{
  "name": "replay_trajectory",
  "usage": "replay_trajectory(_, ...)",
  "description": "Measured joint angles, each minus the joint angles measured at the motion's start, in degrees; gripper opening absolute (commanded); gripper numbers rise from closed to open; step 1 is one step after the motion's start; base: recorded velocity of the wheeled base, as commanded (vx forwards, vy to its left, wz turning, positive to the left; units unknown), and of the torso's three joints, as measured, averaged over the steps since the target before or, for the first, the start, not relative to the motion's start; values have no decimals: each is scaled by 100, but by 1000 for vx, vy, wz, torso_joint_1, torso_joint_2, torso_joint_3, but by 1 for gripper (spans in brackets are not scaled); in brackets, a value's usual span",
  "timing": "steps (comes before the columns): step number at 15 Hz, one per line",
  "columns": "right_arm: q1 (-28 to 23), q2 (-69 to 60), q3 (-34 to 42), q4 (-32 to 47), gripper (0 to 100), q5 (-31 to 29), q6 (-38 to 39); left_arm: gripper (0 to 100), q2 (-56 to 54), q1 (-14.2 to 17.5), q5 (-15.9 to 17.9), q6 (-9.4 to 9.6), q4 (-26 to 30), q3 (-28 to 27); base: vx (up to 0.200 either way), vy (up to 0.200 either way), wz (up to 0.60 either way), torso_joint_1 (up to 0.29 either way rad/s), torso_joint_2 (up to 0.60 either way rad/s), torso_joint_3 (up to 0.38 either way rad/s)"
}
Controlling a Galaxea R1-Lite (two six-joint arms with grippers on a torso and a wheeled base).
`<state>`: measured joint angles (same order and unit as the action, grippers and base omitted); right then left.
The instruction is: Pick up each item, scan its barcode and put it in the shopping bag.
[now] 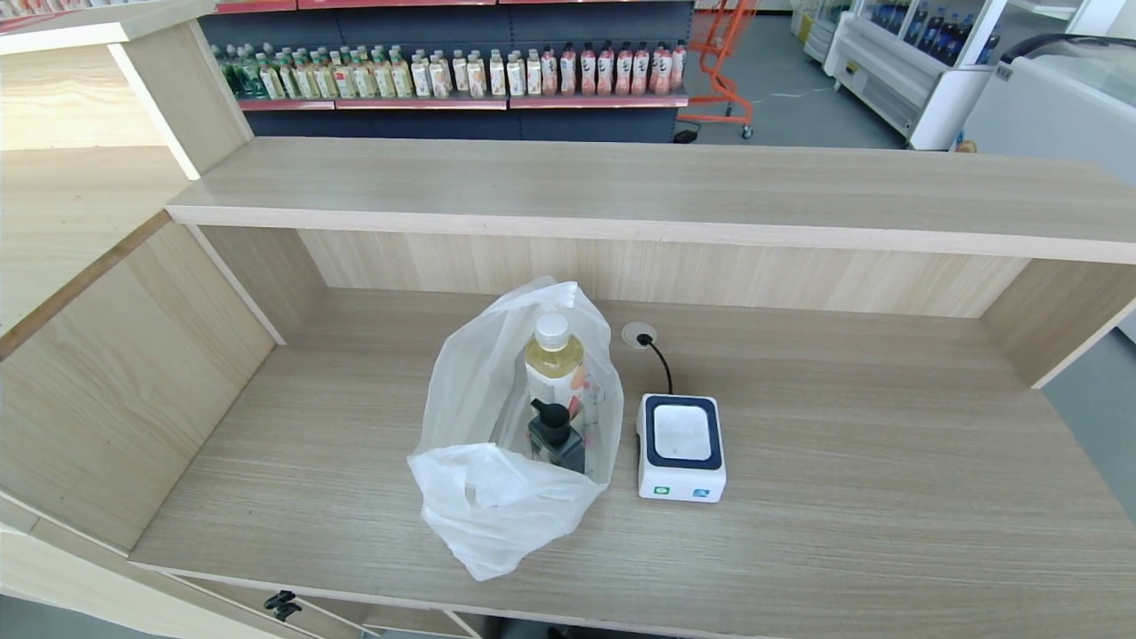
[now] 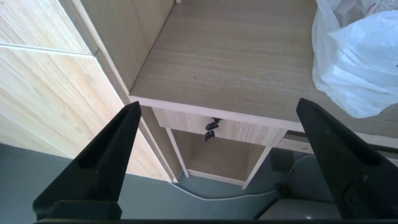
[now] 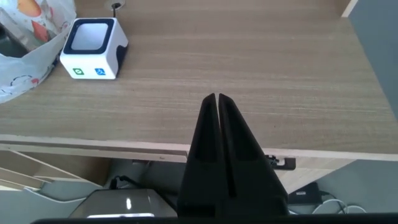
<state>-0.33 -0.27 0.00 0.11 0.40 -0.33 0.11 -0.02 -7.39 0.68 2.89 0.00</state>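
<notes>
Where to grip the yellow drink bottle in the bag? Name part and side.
Probably the neck under the white cap of the clear plastic bottle of yellow drink, from above: it stands upright, and the white plastic shopping bag wraps its sides.

Bright, even, diffuse light falls from overhead onto the counter (image 1: 843, 497). Shadows are soft and faint: a pale band under the upper shelf (image 1: 621, 186) toward 12 o'clock, and a thin one beside the scanner (image 1: 681, 448). The scanner's window carries whitish glare, and the shopping bag (image 1: 497, 497) glows translucent white. In the head view, straight edges bow toward 3 and 9 o'clock.
</notes>
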Motion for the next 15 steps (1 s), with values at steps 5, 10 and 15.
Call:
replay_trajectory(5, -2, 5, 0, -1, 0, 2, 0, 100, 0, -11, -7, -15, 0, 0, 0, 0, 0, 0, 0, 0)
replay_trajectory(10, -5, 6, 0, -1, 0, 2, 1, 100, 0, -9, -5, -15, 0, 0, 0, 0, 0, 0, 0, 0)
replay_trajectory(15, 0, 9, 0, -1, 0, 2, 0, 100, 0, -7, -5, -15, 0, 0, 0, 0, 0, 0, 0, 0)
